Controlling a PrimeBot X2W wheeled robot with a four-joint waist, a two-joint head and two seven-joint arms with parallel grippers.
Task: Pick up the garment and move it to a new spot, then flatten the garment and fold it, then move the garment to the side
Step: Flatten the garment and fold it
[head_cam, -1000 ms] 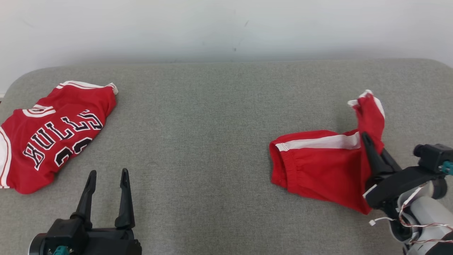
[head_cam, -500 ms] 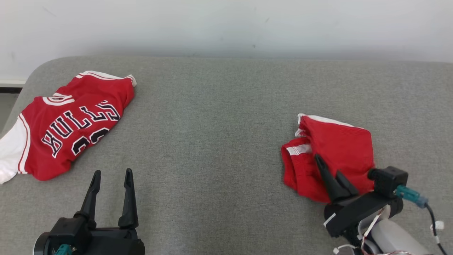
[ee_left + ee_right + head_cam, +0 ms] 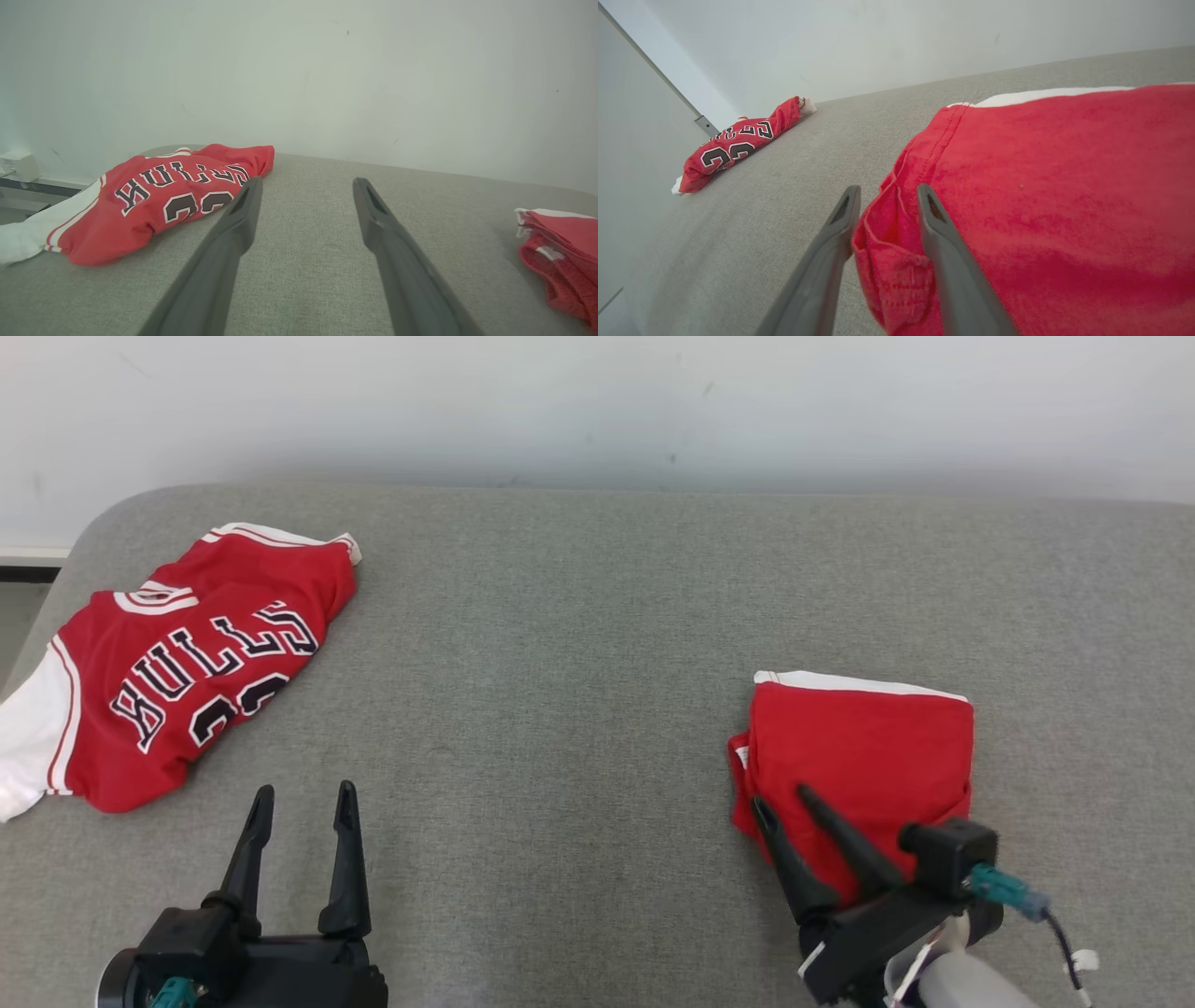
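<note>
The garment (image 3: 859,747) is a pair of red shorts with a white stripe, lying folded into a compact rectangle on the right of the grey padded surface (image 3: 560,663). My right gripper (image 3: 782,797) sits at its near left corner with its fingers parted. In the right wrist view a bunched edge of the garment (image 3: 1064,186) lies loosely between the fingers of the right gripper (image 3: 887,191). My left gripper (image 3: 306,789) stands open and empty at the lower left, far from the shorts. The left wrist view shows the left gripper (image 3: 307,182) over bare surface, with the garment (image 3: 560,242) at the right edge.
A red Bulls jersey (image 3: 187,663) with white trim lies crumpled at the far left, its white part hanging over the surface's left edge. It also appears as the jersey (image 3: 163,196) and the jersey (image 3: 738,144). A pale wall runs behind the surface.
The right gripper carried the raised flap of the shorts over and down towards me, leaving them folded in half, then its fingers parted. The camera shifted early on. The left gripper stayed still.
</note>
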